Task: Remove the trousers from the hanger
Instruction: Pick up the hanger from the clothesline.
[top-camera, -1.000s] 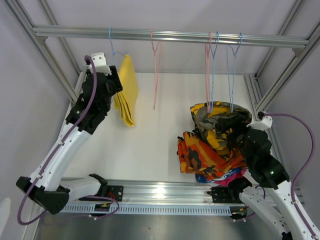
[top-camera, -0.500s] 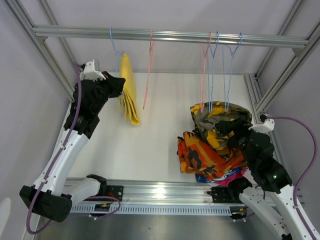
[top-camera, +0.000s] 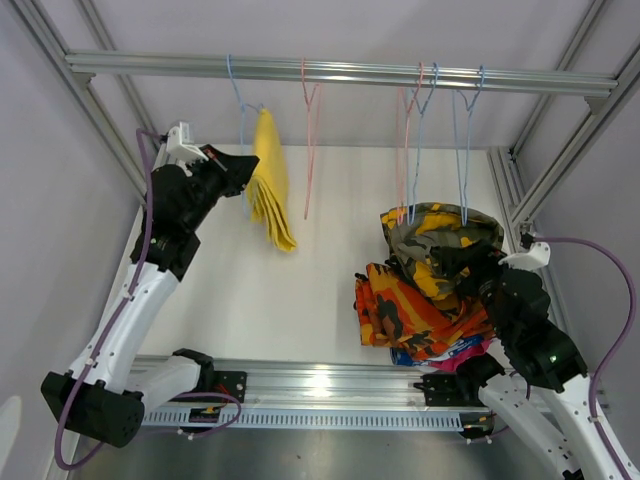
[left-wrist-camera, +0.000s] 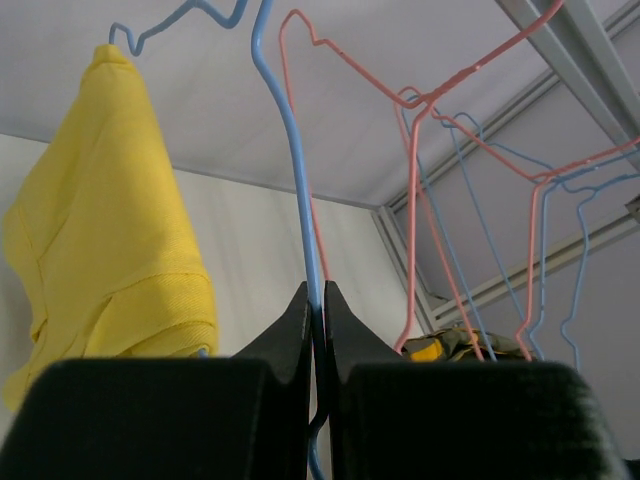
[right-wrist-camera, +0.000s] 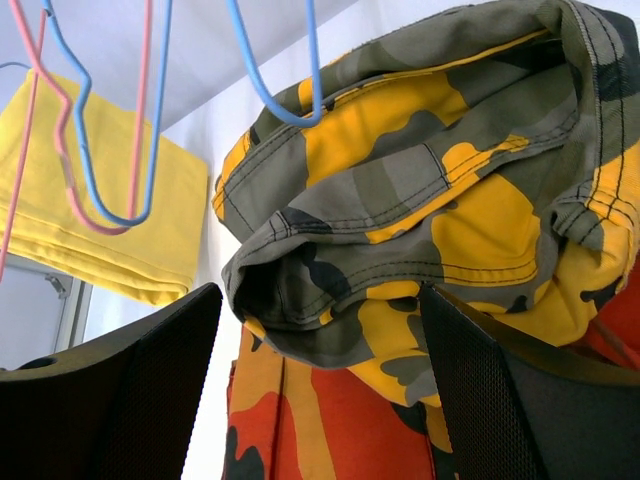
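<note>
Plain yellow trousers (top-camera: 270, 185) (left-wrist-camera: 110, 230) hang folded over a blue hanger (top-camera: 238, 95) on the rail at the left. My left gripper (top-camera: 243, 172) (left-wrist-camera: 316, 300) is shut on that blue hanger's wire (left-wrist-camera: 290, 160), just left of the cloth. On the table to the right lie the yellow-brown camouflage trousers (top-camera: 440, 240) (right-wrist-camera: 450, 170) on top of the orange-red patterned ones (top-camera: 410, 315) (right-wrist-camera: 330, 420). My right gripper (top-camera: 470, 265) (right-wrist-camera: 320, 330) stands open right in front of that pile, nothing between its fingers.
A metal rail (top-camera: 340, 72) crosses the back, carrying an empty pink hanger (top-camera: 310, 140), a pink and blue pair (top-camera: 410, 150) and another blue one (top-camera: 462, 150). Slivers of blue-and-white (top-camera: 410, 357) and magenta (top-camera: 465, 352) cloth show under the pile. Frame posts stand at both sides.
My left gripper has closed onto the blue hanger's wire, and hanger and yellow trousers have shifted a little to the right. The right arm has barely moved.
</note>
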